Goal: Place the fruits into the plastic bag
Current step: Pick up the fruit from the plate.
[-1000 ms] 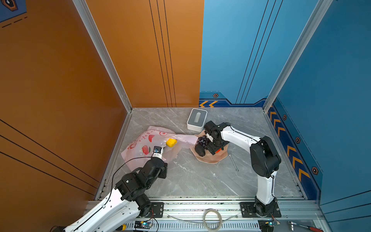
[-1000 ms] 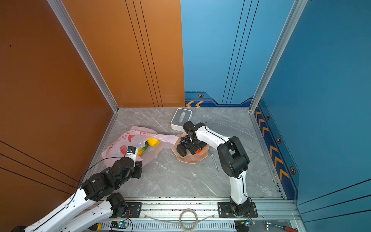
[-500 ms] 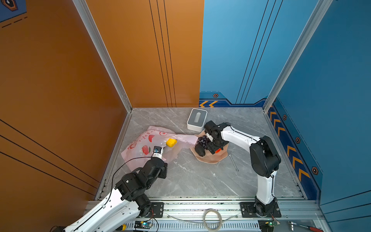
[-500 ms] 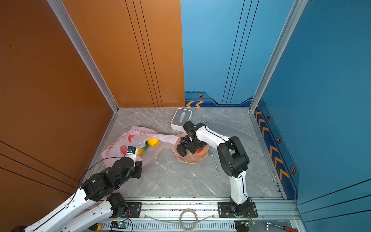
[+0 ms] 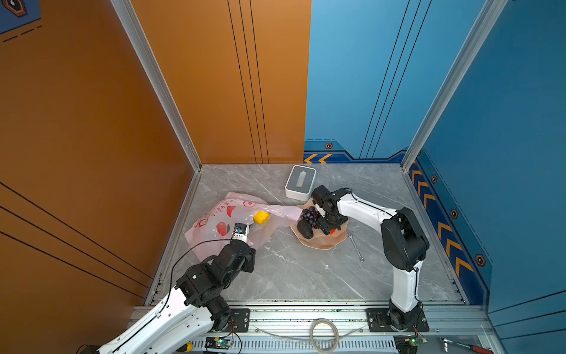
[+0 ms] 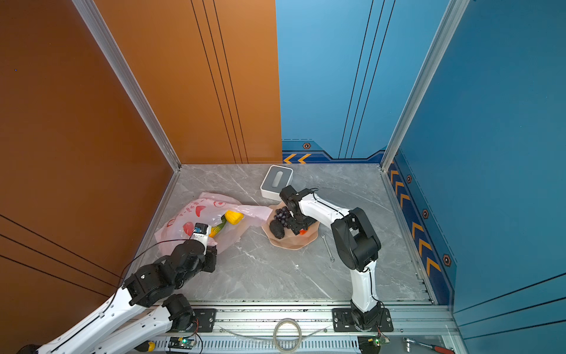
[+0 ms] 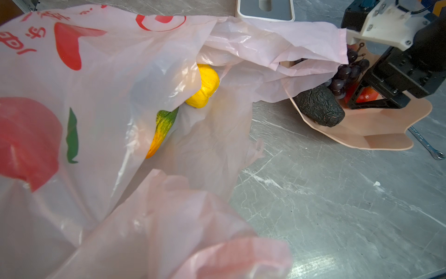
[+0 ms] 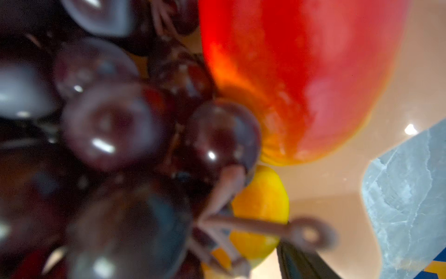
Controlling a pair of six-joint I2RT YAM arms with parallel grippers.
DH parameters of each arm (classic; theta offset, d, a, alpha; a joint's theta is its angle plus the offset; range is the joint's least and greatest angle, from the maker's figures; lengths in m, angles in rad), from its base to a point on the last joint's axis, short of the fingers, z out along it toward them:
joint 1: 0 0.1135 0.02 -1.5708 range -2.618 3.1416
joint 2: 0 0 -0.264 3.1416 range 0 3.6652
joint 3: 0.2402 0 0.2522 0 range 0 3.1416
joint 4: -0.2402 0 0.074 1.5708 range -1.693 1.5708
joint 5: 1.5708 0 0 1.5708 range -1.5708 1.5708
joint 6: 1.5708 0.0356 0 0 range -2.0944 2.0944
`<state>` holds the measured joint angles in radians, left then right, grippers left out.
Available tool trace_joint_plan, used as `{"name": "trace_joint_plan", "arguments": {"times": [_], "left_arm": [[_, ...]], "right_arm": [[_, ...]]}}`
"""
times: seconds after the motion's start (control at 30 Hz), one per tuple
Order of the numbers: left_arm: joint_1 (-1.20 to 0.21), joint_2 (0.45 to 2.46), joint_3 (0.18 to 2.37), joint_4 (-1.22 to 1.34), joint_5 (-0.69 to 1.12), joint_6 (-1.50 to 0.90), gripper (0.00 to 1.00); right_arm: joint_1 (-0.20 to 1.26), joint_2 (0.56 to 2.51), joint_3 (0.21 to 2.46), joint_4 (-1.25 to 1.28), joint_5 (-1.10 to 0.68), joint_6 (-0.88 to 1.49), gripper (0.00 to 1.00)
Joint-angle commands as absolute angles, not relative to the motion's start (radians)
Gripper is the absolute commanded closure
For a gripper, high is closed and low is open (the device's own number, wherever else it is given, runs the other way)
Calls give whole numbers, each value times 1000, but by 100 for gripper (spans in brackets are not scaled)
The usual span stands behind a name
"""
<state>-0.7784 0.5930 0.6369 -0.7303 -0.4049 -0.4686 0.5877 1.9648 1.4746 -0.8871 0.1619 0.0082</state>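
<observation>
Marble tabletop (image 5: 291, 269), r tool (image 5: 327, 226) jaws apart over grapes (image 5: 309, 216); l tool (image 5: 245, 233) pinching bag (image 5: 220, 214)

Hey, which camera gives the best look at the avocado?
The left wrist view: the avocado is large and sharp, wrinkled skin clear. Both top views show only a small dark lump. The right wrist view misses it, filled by blurred grapes.

The plastic bag (image 7: 101, 84) bears red characters too warped to read; yellow chevrons (image 5: 322, 158) mark the blue wall (image 5: 337, 92)
</observation>
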Motion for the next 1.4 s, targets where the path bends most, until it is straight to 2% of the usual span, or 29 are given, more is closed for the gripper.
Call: {"name": "trace_joint_plan", "arguments": {"times": [0.0, 0.13, 0.6, 0.8, 1.0, 1.2, 1.37], "left_arm": [[-787, 587, 660, -746, -423, -477, 100], [-787, 584, 660, -745, -423, -477, 100], [-791, 571, 658, -745, -425, -478, 100], [-793, 565, 658, -745, -424, -479, 100], [-799, 559, 657, -746, -431, -480, 100], [-801, 557, 657, -745, -431, -480, 100], [-802, 553, 657, -746, -430, -480, 100]], "right_arm": [[583, 1917, 1456, -897, 192, 31, 30], [584, 1878, 1453, -896, 197, 40, 35], [570, 1692, 1408, -898, 120, 101, 36], [546, 1555, 1361, -860, -91, 174, 36], [532, 1447, 1284, -719, -359, 293, 36], [535, 1369, 1164, -417, -618, 530, 36], [575, 1363, 1069, -142, -721, 735, 36]]}}
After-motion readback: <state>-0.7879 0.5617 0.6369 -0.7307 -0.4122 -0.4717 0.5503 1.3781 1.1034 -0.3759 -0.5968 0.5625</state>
